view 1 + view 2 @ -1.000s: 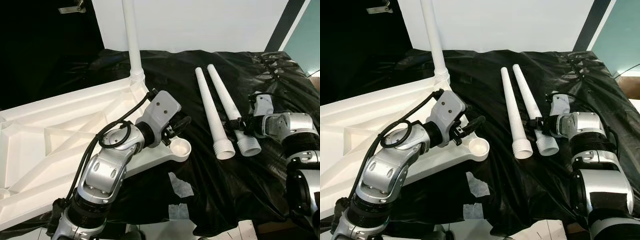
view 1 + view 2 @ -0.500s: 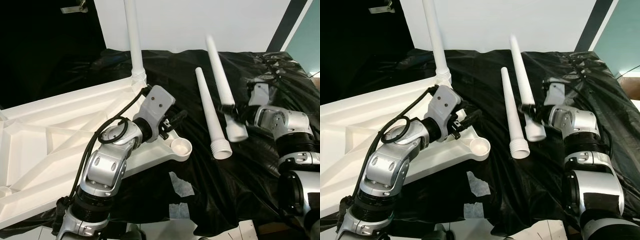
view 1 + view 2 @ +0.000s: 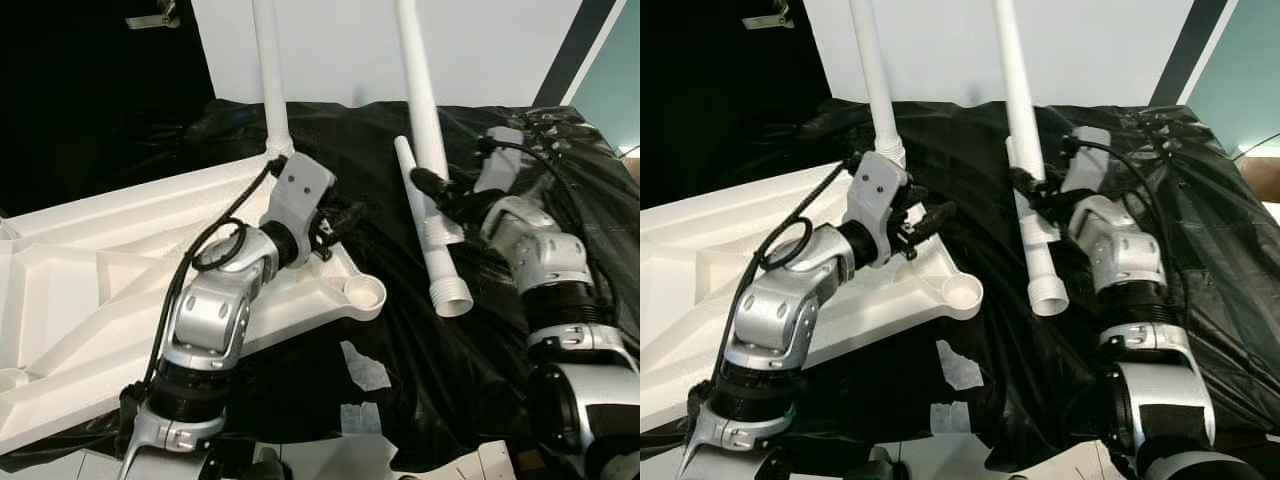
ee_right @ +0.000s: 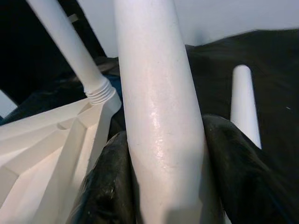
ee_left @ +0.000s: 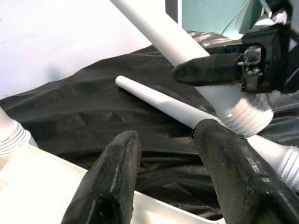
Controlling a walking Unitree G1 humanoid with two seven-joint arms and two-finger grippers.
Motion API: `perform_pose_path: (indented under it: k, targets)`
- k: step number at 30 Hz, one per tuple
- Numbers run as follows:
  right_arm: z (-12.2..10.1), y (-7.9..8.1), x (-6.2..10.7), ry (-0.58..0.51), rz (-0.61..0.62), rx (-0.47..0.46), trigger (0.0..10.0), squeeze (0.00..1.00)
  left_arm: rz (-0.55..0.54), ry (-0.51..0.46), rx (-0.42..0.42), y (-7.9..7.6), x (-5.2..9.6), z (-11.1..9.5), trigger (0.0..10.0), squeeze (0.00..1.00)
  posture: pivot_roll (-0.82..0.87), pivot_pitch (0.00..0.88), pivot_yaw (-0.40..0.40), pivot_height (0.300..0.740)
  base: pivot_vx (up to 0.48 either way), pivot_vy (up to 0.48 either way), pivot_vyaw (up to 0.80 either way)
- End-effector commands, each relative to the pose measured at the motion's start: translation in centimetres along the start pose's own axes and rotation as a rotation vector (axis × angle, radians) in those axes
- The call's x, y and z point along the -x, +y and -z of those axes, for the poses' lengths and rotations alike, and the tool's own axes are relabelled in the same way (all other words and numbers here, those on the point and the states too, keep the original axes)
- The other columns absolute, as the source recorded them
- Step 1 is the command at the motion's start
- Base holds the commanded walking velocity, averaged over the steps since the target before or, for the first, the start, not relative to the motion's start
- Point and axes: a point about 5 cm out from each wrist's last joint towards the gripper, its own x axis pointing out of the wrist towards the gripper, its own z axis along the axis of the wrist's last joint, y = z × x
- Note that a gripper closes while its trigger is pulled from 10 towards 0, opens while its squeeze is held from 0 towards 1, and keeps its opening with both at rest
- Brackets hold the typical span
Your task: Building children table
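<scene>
The upturned white tabletop (image 3: 90,290) lies underside-up on the black sheet (image 3: 560,160) that covers the work surface — the likely reason being that its corner sockets face upward for the legs. 1 leg, the fitted leg (image 3: 270,70), already stands upright in the far corner socket. The near corner socket (image 3: 365,293) is an open cup with nothing in it, and I judge it to be the target for the next leg.

The raised leg (image 3: 420,90) is held nearly upright, threaded wide end down, just beyond and to the right of that open socket; upright is the attitude it needs to drop in and screw home. The spare leg (image 3: 432,245) lies flat on the sheet, partly behind the raised one, its threaded end toward the robot.

The right gripper (image 4: 163,186) has its 2 black fingers (image 4: 233,172) clamped on either side of the raised leg, just above the threaded collar — a firm hold low on the shaft, which should give control of the tip.

The left gripper (image 5: 163,172) hovers over the tabletop edge near the open socket, fingers spread apart and holding nothing, perhaps ready to steady the top.
</scene>
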Motion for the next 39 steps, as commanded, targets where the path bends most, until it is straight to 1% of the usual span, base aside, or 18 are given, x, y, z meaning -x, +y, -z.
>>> perform_pose_path:
  k: [1, 4, 5, 6, 7, 8, 9, 10, 11, 14, 18, 19, 21, 28, 31, 34, 36, 39]
  targets:
    - [-0.6, 1.0, 0.0, -0.070, -0.044, 0.076, 10.0, 0.00, -0.084, -0.026, 0.068, 0.7, -0.2, -0.1, 10.0, 0.00, 0.09, 0.034, -0.008, 0.740, 0.000, 0.000, 0.00]
    - [-0.6, 1.7, 0.1, -0.101, -0.075, 0.119, 10.0, 0.00, -0.070, -0.048, 0.096, 0.8, -0.3, -0.4, 10.0, 0.00, 0.09, 0.034, -0.006, 0.740, 0.000, 0.000, 0.00]
    - [-0.5, 2.2, 0.1, -0.116, -0.104, 0.148, 10.0, 0.00, -0.054, -0.064, 0.138, 0.9, -0.4, -0.7, 10.0, 0.00, 0.09, 0.038, -0.006, 0.740, 0.000, 0.000, 0.00]
    - [-0.5, 2.2, 0.1, -0.116, -0.104, 0.148, 10.0, 0.00, -0.054, -0.064, 0.138, 0.9, -0.4, -0.7, 10.0, 0.00, 0.09, 0.038, -0.006, 0.740, 0.000, 0.000, 0.00]
    - [-0.5, 2.7, 0.1, -0.129, -0.131, 0.172, 10.0, 0.00, -0.045, -0.079, 0.174, 1.2, -0.5, -1.0, 10.0, 0.00, 0.10, 0.040, -0.004, 0.740, 0.000, 0.000, 0.00]
    - [-0.4, 3.1, 0.2, -0.142, -0.160, 0.177, 10.0, 0.00, -0.047, -0.098, 0.205, 1.6, -0.4, -1.4, 10.0, 0.07, 0.10, 0.041, -0.003, 0.740, 0.000, 0.000, 0.00]
    - [-0.4, 3.1, 0.2, -0.142, -0.160, 0.177, 10.0, 0.00, -0.047, -0.098, 0.205, 1.6, -0.4, -1.4, 10.0, 0.07, 0.10, 0.041, -0.003, 0.740, 0.000, 0.000, 0.00]
    - [-0.4, 3.4, 0.2, -0.153, -0.179, 0.178, 10.0, 0.00, -0.047, -0.110, 0.227, 1.8, -0.4, -1.6, 10.0, 0.67, 0.10, 0.041, -0.003, 0.740, 0.000, 0.000, 0.00]
    - [-0.5, 3.8, 0.2, -0.171, -0.201, 0.196, 10.0, 0.00, -0.048, -0.123, 0.249, 2.1, -0.4, -1.8, 10.0, 1.00, 0.10, 0.042, -0.002, 0.740, 0.000, 0.000, 0.00]
    - [-0.6, 4.7, 0.3, -0.196, -0.249, 0.212, 10.0, 0.00, -0.049, -0.148, 0.284, 2.6, -0.4, -2.2, 10.0, 1.00, 0.11, 0.043, 0.002, 0.740, 0.000, 0.000, 0.00]
    - [-0.5, 5.2, 0.3, -0.202, -0.270, 0.222, 10.0, 0.00, -0.051, -0.153, 0.292, 2.8, -0.4, -2.3, 10.0, 1.00, 0.11, 0.043, 0.002, 0.740, 0.000, 0.000, 0.00]
    - [-0.5, 5.5, 0.3, -0.207, -0.288, 0.233, 10.0, 0.00, -0.041, -0.158, 0.300, 2.8, -0.4, -2.5, 10.0, 0.00, 0.11, 0.043, 0.003, 0.740, 0.000, 0.000, 0.00]
    - [-0.4, 6.2, 0.3, -0.221, -0.328, 0.265, 10.0, 0.00, -0.017, -0.179, 0.347, 2.8, -0.4, -2.8, 10.0, 0.00, 0.11, 0.043, 0.003, 0.740, 0.000, 0.000, 0.00]
    - [0.2, 7.3, 0.8, -0.224, -0.419, 0.289, 10.0, 0.00, -0.031, -0.198, 0.403, 3.4, -0.8, -3.3, 10.0, 0.00, 0.11, 0.046, 0.002, 0.740, 0.000, 0.000, 0.00]
    - [0.5, 8.0, 1.2, -0.230, -0.484, 0.293, 10.0, 0.00, -0.064, -0.180, 0.429, 4.3, -1.3, -3.4, 10.0, 0.00, 0.10, 0.049, 0.004, 0.740, 0.000, 0.000, 0.00]
    - [0.6, 8.1, 1.3, -0.230, -0.492, 0.295, 10.0, 0.00, -0.069, -0.183, 0.440, 4.5, -1.4, -3.4, 10.0, 0.00, 0.10, 0.049, 0.004, 0.740, 0.000, 0.000, 0.00]
    - [0.8, 8.2, 1.5, -0.229, -0.505, 0.297, 10.0, 0.00, -0.075, -0.195, 0.489, 4.9, -1.5, -3.6, 10.0, 0.00, 0.10, 0.048, 0.008, 0.740, 0.000, 0.000, 0.00]
    - [0.9, 8.3, 1.5, -0.228, -0.508, 0.298, 10.0, 0.00, -0.077, -0.203, 0.521, 5.1, -1.5, -3.7, 10.0, 0.00, 0.10, 0.048, 0.008, 0.740, 0.000, 0.000, 0.00]
